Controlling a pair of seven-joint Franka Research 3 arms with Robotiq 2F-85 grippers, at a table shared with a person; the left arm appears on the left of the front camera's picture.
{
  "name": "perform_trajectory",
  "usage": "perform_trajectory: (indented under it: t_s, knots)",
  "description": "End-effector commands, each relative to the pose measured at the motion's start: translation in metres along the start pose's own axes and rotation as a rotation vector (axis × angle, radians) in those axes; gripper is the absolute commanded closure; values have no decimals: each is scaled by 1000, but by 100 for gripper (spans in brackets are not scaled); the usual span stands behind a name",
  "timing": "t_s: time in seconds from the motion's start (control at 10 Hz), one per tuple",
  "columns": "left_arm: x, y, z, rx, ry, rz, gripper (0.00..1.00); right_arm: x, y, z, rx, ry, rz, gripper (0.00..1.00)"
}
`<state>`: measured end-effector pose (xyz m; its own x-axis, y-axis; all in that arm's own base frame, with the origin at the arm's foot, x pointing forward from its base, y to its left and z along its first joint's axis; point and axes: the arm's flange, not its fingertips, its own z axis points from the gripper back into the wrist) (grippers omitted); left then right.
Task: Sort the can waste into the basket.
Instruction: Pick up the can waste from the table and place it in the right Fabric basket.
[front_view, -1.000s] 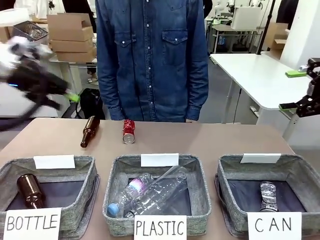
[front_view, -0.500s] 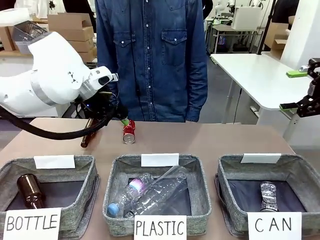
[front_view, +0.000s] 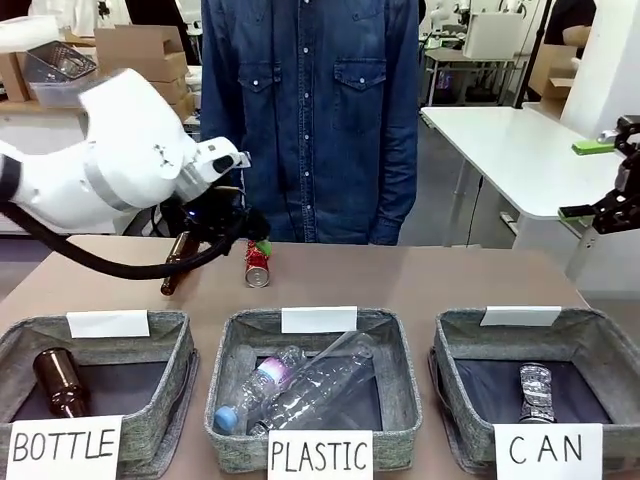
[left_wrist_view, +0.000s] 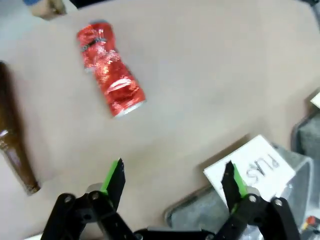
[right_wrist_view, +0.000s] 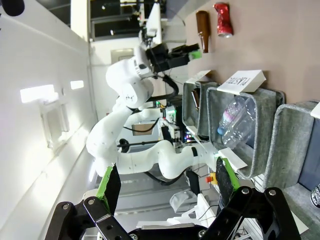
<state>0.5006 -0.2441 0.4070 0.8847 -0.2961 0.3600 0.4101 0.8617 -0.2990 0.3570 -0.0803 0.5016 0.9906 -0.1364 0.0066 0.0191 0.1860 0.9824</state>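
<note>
Over at the left of the table (front_view: 450, 275), the left gripper (front_view: 257, 243) has swung in from beyond the table's edge within the last second. It now hangs low, its fingers spread wide with nothing between them. Outside one fingertip lies the brown bottle (left_wrist_view: 12, 145), which is not wanted here. Ahead of the fingertips, off toward that same finger and not yet between the two, the red can (left_wrist_view: 110, 70) lies on its side on the bare tabletop, clear of both pads. Over the last half second the fingers have crept only a little nearer to it. I'd judge the fast swing is over and the fine lining-up has begun: the fingers must come over the can and straddle it before they close. Close by the other fingertip sits the PLASTIC basket (front_view: 228, 390), the wrong place for this can. Farther right, the CAN basket (front_view: 450, 390) already holds the silvery can (front_view: 536, 392) on its dark floor, so the red one looks like the last can to sort. At the far right the right gripper (front_view: 588, 180) has not moved, its fingers parted and empty.
</note>
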Motion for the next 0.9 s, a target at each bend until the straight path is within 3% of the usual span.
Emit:
perform_trajectory:
  t_s: [0.0, 0.3, 0.4, 0.6, 0.8]
  knots:
    - [42, 1, -27, -1, 36, 82, 0, 0, 1, 3, -5, 12, 19, 0]
    - [64, 12, -84, 110, 114, 209, 0, 0, 1, 3, -5, 12, 19, 0]
    - [50, 8, -67, 75, 109, 168, 0, 0, 1, 3, -5, 12, 19, 0]
    - [-36, 2, 59, -97, 51, -91, 0, 0, 1, 3, -5, 12, 19, 0]
    - [-136, 0, 171, -354, -94, -402, 0, 0, 1, 3, -5, 12, 19, 0]
